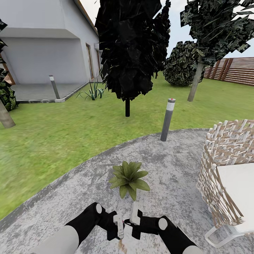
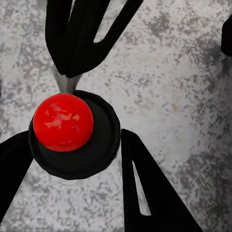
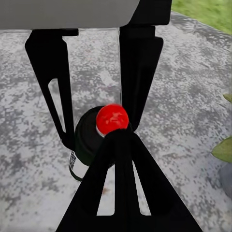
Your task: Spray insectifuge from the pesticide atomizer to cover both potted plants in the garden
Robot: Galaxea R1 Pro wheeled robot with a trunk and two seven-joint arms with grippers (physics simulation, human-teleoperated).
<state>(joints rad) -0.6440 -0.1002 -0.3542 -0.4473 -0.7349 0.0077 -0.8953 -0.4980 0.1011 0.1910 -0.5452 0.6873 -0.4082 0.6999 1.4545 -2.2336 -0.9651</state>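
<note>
The pesticide atomizer [image 2: 72, 140] is a dark bottle with a white band [image 3: 73, 163] and a red knob on top [image 3: 112, 117]. My left gripper [image 2: 75, 135] is shut on its body, one finger on each side. My right gripper [image 3: 116, 134] is shut, its joined fingertips resting at the red knob. Both grippers meet low over the stone patio, left gripper [image 1: 119, 227] and right gripper [image 1: 129, 222]. One potted plant [image 1: 128, 178] stands on the patio just ahead of them, and its leaves [image 3: 224, 150] reach into the right wrist view. The second potted plant and the insectifuge are out of view.
A grey bollard lamp [image 1: 168, 120] stands at the patio's far rim. A white wicker chair [image 1: 225, 165] is close on the right. Lawn [image 1: 53, 141], a dark tree [image 1: 132, 53], bushes, a brown fence [image 1: 236, 70] and the house [image 1: 46, 42] lie beyond.
</note>
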